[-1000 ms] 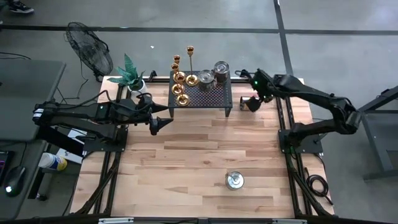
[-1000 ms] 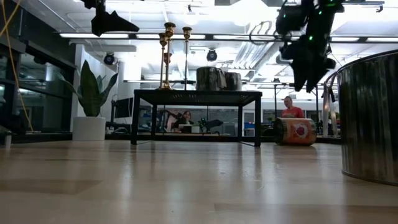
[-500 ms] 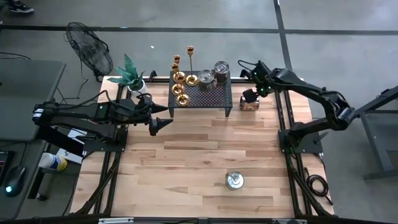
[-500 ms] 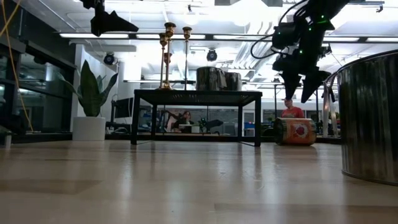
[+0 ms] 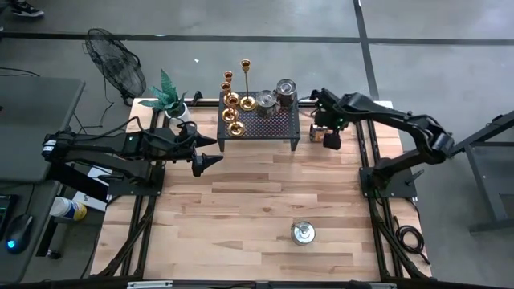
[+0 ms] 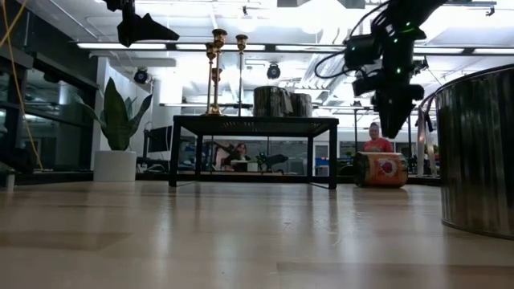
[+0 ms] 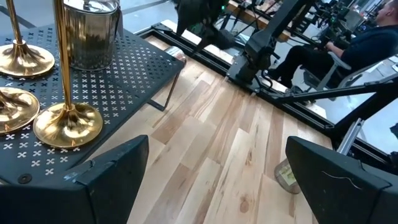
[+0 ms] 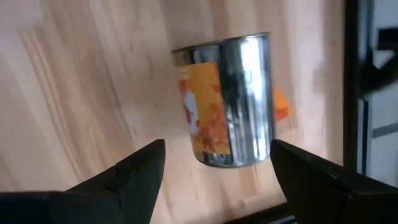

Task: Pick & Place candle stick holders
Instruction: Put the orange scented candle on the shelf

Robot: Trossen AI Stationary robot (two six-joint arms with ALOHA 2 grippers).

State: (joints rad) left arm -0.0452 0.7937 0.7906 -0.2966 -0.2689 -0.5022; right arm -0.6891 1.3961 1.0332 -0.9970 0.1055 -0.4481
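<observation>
Several gold candle stick holders [image 5: 232, 100] stand by their round bases on the left part of a black perforated stand [image 5: 273, 124] at the table's far side. The left wrist view shows them close up [image 7: 67, 121]. My left gripper [image 5: 205, 160] hangs open just left of the stand's near corner, with nothing between its fingers [image 7: 217, 180]. My right gripper [image 5: 331, 136] points down, open, above a silver can with an orange label [image 8: 227, 102]. That can lies on its side on the table, right of the stand [image 6: 381, 170]. The right gripper's fingers stand clear of it.
Two silver tins [image 5: 275, 95] stand on the right part of the stand. Another silver tin [image 5: 303, 233] stands near the table's front edge and looms large in the low view [image 6: 478, 152]. A potted plant [image 5: 170, 100] stands at the far left corner. People sit in the room beyond.
My right gripper has come down toward the can right of the stand and has rolled about its wrist. Its fingers have stayed open. The can and the holders have not moved.
</observation>
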